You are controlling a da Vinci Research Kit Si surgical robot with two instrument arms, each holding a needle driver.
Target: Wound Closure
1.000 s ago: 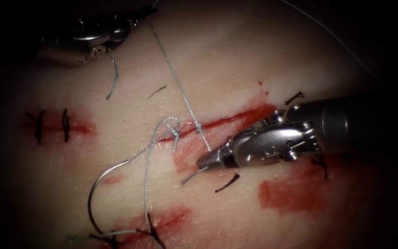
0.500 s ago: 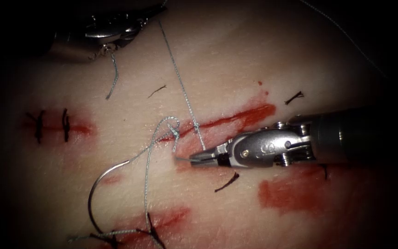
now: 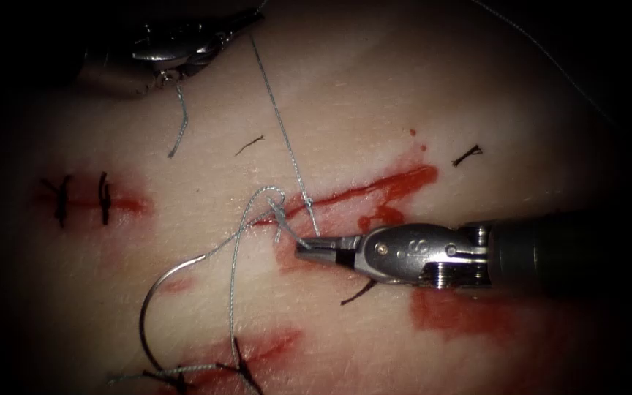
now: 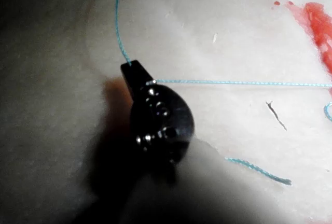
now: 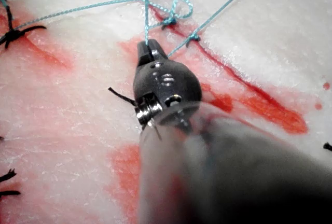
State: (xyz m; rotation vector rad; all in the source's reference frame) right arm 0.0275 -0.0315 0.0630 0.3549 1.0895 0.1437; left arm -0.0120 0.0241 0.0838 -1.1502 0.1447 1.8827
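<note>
The cut (image 3: 374,186) is a red line in the tissue (image 3: 374,95). My right tool (image 3: 305,249) lies just below the cut, its jaws shut on the short thread tail by the knot (image 3: 279,208); the right wrist view shows the jaw tip (image 5: 147,52) pinching that thread (image 5: 146,11). My left tool (image 3: 243,22) is at the upper left, shut on the long thread (image 3: 279,124), which runs taut down to the cut. The left wrist view shows the jaws (image 4: 132,71) on the thread (image 4: 233,82). The curved needle (image 3: 146,307) lies free on the tissue at lower left, held by neither tool.
Dark older stitches (image 3: 60,199) cross a short cut at far left, and more (image 3: 239,366) sit at the lower edge. A loose thread piece (image 3: 181,124) lies below the left tool. Dark cut ends (image 3: 467,154) and red fluid patches (image 3: 462,311) mark the tissue.
My right tool has moved left toward the knot, its shaft dropping lower, and the thread tail now rises from its jaws. The long thread stays taut from the left tool.
</note>
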